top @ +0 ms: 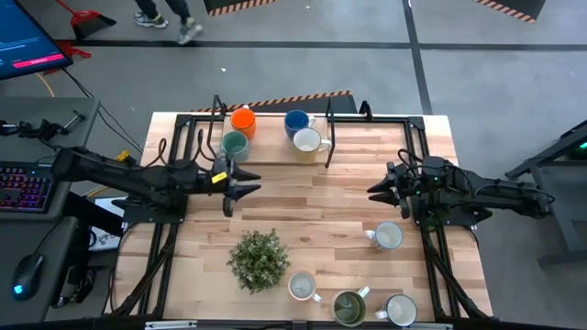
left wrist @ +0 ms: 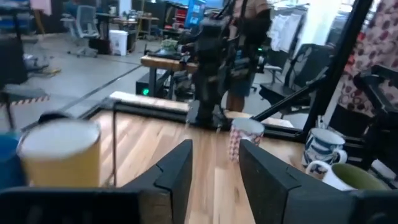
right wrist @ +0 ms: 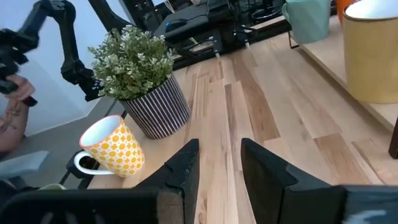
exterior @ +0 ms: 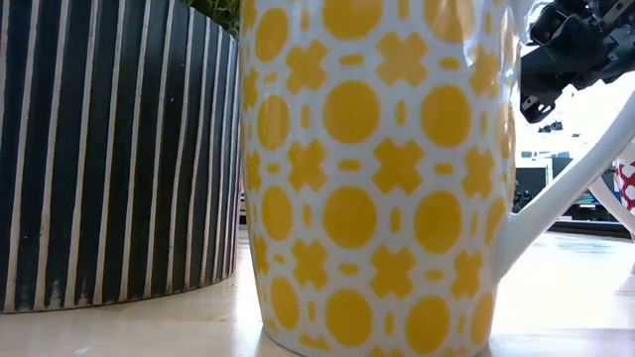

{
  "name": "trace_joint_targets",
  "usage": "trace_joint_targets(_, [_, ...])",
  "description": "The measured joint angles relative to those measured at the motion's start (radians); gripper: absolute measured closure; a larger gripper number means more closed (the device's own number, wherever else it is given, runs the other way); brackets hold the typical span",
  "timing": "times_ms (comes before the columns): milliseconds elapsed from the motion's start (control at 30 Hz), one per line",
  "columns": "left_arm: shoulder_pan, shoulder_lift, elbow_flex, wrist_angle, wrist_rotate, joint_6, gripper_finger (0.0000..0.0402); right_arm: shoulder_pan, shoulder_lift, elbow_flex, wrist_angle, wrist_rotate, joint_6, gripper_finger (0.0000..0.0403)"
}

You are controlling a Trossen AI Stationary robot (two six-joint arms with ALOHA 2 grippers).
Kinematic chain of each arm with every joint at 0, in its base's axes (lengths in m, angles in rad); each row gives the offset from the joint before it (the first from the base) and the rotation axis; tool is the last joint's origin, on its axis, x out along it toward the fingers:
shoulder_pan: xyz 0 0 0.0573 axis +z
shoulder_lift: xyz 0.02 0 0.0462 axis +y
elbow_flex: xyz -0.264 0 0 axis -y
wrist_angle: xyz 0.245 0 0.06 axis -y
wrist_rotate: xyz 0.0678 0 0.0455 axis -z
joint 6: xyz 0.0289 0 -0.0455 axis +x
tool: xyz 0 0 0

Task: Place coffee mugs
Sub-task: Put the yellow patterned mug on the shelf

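Note:
Four mugs stand upright at the table's far side: orange point(top: 242, 119), teal point(top: 235, 144), blue point(top: 296, 120) and cream point(top: 307, 140). Near the front stand a red-patterned white mug point(top: 388, 236), a yellow-patterned white mug point(top: 301, 286), an olive-green mug point(top: 349, 307) and another white mug point(top: 401, 310). My left gripper point(top: 240, 188) hovers open and empty just on the near side of the teal mug; its wrist view point(left wrist: 214, 180) shows the gap. My right gripper point(top: 381, 191) is open and empty at mid-table on the right, and its wrist view point(right wrist: 219, 168) looks toward the yellow-patterned mug point(right wrist: 112, 152).
A bushy potted plant point(top: 260, 258) in a striped pot point(exterior: 119, 149) stands front centre, beside the yellow-patterned mug point(exterior: 377, 178). A black tube frame point(top: 330, 137) runs around the far mugs and along the table's sides. Bare wood lies between the two grippers.

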Motion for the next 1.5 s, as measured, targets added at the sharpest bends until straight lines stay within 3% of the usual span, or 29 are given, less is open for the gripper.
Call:
trace_joint_targets(267, [-0.039, 0.256, 0.326, -0.167, 0.094, 0.066, 0.0235, 0.0, 0.0, 0.0, -0.013, -0.057, -0.05, 0.0304])
trace_joint_targets(833, [-0.213, 0.759, 1.023, -0.692, 0.05, 0.141, 0.0222, 0.0, 0.0, 0.0, -0.056, -0.061, -0.011, 0.0304])
trace_joint_targets(1167, [-0.252, 0.939, 1.203, -0.905, 0.104, 0.058, 0.0222, 0.0, 0.0, 0.0, -0.079, -0.085, 0.018, 0.0304])
trace_joint_targets(1500, [-0.251, 1.041, 1.244, -0.92, 0.217, 0.052, 0.0222, 0.0, 0.0, 0.0, -0.097, -0.088, 0.029, 0.0304])
